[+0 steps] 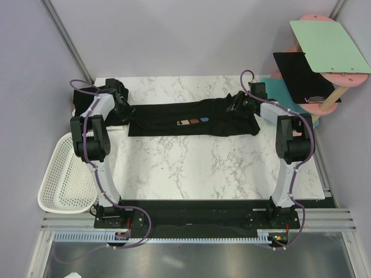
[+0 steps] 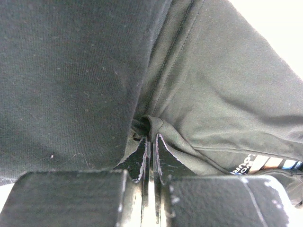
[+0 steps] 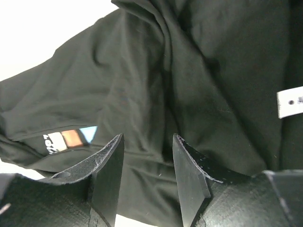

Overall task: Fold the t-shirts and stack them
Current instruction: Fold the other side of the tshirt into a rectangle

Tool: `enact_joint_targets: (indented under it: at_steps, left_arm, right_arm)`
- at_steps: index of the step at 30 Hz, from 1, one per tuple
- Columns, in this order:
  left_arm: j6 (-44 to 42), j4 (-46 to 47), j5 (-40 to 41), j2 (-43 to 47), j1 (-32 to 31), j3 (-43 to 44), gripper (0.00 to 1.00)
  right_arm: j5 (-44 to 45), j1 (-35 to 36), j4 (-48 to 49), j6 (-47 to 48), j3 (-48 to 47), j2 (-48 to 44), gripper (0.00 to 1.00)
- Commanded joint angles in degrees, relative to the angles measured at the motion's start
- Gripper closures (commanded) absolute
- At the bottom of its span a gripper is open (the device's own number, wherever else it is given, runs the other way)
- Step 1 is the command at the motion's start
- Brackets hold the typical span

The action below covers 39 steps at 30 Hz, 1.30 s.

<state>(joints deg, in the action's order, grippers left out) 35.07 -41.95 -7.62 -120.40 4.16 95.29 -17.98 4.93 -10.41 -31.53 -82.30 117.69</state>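
Observation:
A black t-shirt (image 1: 174, 119) lies stretched in a long band across the back of the marble table, its small blue, brown and white print (image 1: 192, 121) facing up. My left gripper (image 1: 124, 111) is at the shirt's left end. In the left wrist view it (image 2: 150, 137) is shut on a pinched fold of the black cloth (image 2: 213, 94). My right gripper (image 1: 236, 106) is over the shirt's right end. In the right wrist view it (image 3: 147, 138) is open, with the shirt (image 3: 189, 71) just beyond the fingers, the print (image 3: 71, 138) to the left and a white label (image 3: 289, 101) to the right.
A white mesh basket (image 1: 66, 176) hangs off the table's left edge. Dark cloth (image 1: 78, 103) sits at the back left corner behind the left arm. At the back right stand a rigid black panel (image 1: 298, 75), a teal mat (image 1: 279, 88) and a pale green board (image 1: 330, 46) on a pink stand.

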Motion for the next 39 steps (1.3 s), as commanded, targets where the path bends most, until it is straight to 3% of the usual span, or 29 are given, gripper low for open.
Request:
enact_joint_targets:
  at_steps: [1, 4, 7, 8, 11, 20, 29, 33, 35, 36, 37, 39]
  left_arm:
    - [-1.8, -0.4, -0.5, -0.4, 0.3, 1.6, 0.95]
    - [-1.9, -0.4, -0.5, -0.4, 0.3, 1.6, 0.95]
    - [-1.9, -0.4, -0.3, -0.3, 0.3, 1.7, 0.95]
    - [-2.0, -0.4, -0.1, -0.4, 0.3, 1.7, 0.95]
    - [-2.0, -0.4, 0.1, -0.3, 0.3, 1.7, 0.95]
    - [-2.1, -0.4, 0.4, -0.2, 0.3, 1.7, 0.95]
    - [-2.1, -0.4, 0.5, -0.3, 0.3, 1.7, 0.96]
    - [-2.1, -0.4, 0.3, -0.7, 0.3, 1.8, 0.96]
    - [-2.1, -0.4, 0.1, -0.9, 0.2, 1.8, 0.96]
    - [-2.2, -0.6, 0.3, -1.0, 0.3, 1.8, 0.96]
    - [-2.2, -0.5, 0.2, -1.0, 0.3, 1.7, 0.96]
    - [-2.2, -0.5, 0.2, -1.0, 0.3, 1.7, 0.96]
  right_arm:
    - [-0.5, 1.0, 2.2, 0.1, 0.0, 2.5, 0.48]
    - [-0.2, 1.7, 2.2, 0.1, -0.8, 3.5, 0.49]
    - [-0.3, 2.0, 2.4, 0.0, -1.2, 3.7, 0.62]
    - [-0.3, 2.1, 2.6, -0.2, -1.1, 3.3, 0.73]
    - [-0.1, 2.5, 3.6, -0.5, -1.2, 1.7, 0.88]
    - [0.0, 2.9, 4.6, -2.1, -5.4, -0.4, 0.90]
    - [-2.8, 3.2, 7.6, -6.0, -17.9, 9.6, 0.89]
    - [-4.1, 3.4, 7.5, -7.3, -25.9, 16.2, 0.87]
    - [-4.5, 3.8, 7.8, -7.9, -29.8, 19.8, 0.78]
    - [-4.7, 3.8, 8.0, -8.0, -31.0, 21.0, 0.72]
    - [-4.9, 3.9, 8.5, -8.1, -31.9, 22.7, 0.57]
    - [-5.8, 3.9, 10.0, -8.3, -32.4, 23.4, 0.37]
